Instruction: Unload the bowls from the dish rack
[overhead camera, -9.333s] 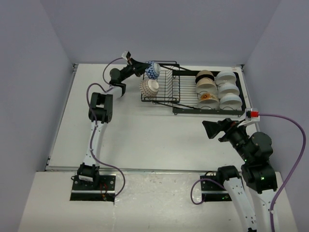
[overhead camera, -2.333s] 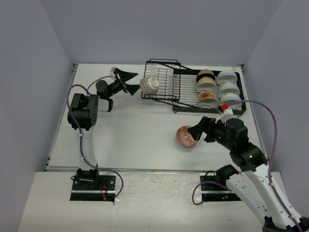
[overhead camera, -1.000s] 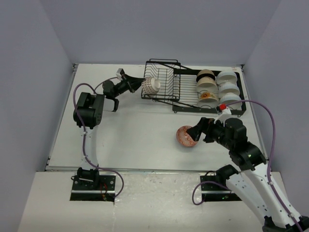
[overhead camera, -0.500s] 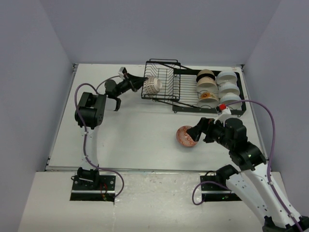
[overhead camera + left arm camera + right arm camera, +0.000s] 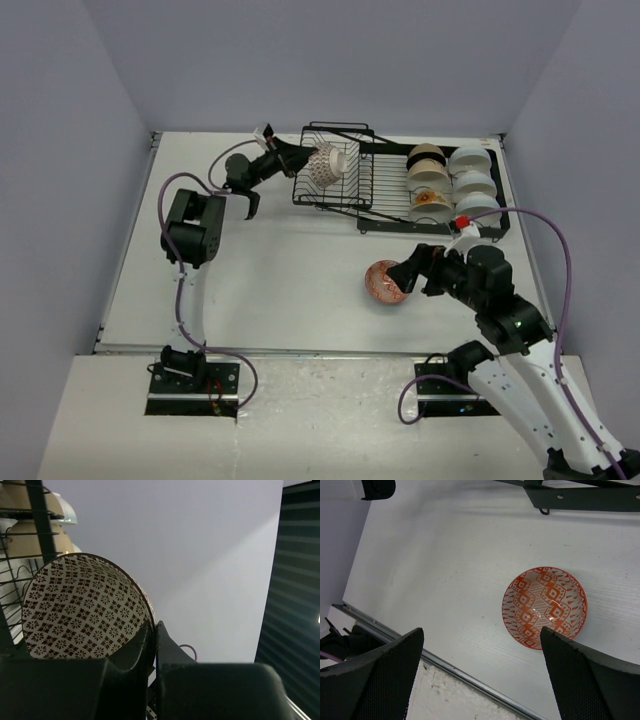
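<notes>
Brown-patterned bowl (image 5: 328, 163): position changed. 1 second ago it lay on its side in the upright slotted end of the dish rack (image 5: 345, 188), with the left gripper (image 5: 292, 158) at its rim. It now sits higher and further over the rack's wires, tilted, with its mouth toward the left gripper. The left wrist view shows the fingers (image 5: 170, 650) pinched narrow on the rim, 1 inside and 1 outside. Meaning: the grasp is made and the lift-out appears to have begun. Whether the bowl is fully free of the wires cannot be told.

Red-patterned bowl (image 5: 385, 282): no change. It stands upright on the table (image 5: 270, 290), in front of the rack and apart from it. The right gripper (image 5: 408, 272) hangs just beside it, spread wide and holding nothing, as in the 2 preceding views. This bowl is judged already unloaded.

Remaining load: 6 bowls (image 5: 470, 185) stand on the flat tray end of the rack in 2 rows of 3, untouched. The task is judged less than half done. Next, the left arm should carry its bowl out in front of the rack and hand it to the right gripper. A rim pinch on a tilted bowl may slip.
</notes>
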Controlling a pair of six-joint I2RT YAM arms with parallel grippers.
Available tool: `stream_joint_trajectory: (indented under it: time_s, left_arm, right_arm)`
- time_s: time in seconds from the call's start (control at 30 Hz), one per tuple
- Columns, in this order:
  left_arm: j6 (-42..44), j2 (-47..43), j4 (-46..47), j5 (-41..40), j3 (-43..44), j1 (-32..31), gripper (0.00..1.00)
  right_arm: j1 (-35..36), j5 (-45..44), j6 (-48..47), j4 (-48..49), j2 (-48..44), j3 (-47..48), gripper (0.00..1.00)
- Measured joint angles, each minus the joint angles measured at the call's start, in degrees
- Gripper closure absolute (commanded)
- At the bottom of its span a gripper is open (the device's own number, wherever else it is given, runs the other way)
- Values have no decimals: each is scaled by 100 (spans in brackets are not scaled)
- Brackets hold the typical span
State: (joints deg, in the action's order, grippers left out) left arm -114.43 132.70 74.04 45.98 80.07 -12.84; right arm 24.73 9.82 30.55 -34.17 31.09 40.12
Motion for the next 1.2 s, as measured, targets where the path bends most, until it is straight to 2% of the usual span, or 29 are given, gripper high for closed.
stream_joint_trajectory:
  time_s: [0.23, 0.3, 0.4, 0.5, 0.6, 0.73, 0.9, 1.03, 1.2]
  left_arm:
    - [31, -81, -28, 219, 297, -70, 100]
    - [380, -289, -175, 476, 293, -85, 100]
    - [1602, -957, -643, 778, 214, -186, 100]
    - [3637, -2184, -2229, 704, 136, -522, 100]
    - [5383, -3342, -3624, 332, 160, -1126, 100]
    - [7044, -4336, -5025, -310, 142, -2057, 100]
    - [8334, -5252, -6092, -1661, -702, -2800, 100]
    - [9178, -5648, -6806, -2809, -1475, -3292, 100]
    - [10507, -6039, -7224, -3901, -2339, -4837, 100]
  right_arm:
    - [0, -61, 35, -2, -59, -2, 1]
    - [2, -289, 96, -46, -94, 22, 1]
    - [0, -800, 238, -319, -120, 297, 1]
    - [0, -1440, 345, -516, -208, 846, 1]
    - [0, -1858, 374, -577, -313, 1414, 1]
    - [0, -2133, 339, -664, -24, 2216, 1]
    - [0, -2275, 190, -866, 750, 3053, 1]
    - [0, -2221, -26, -1202, 1593, 3882, 1]
    - [0, -1725, -372, -1641, 2756, 4743, 1]
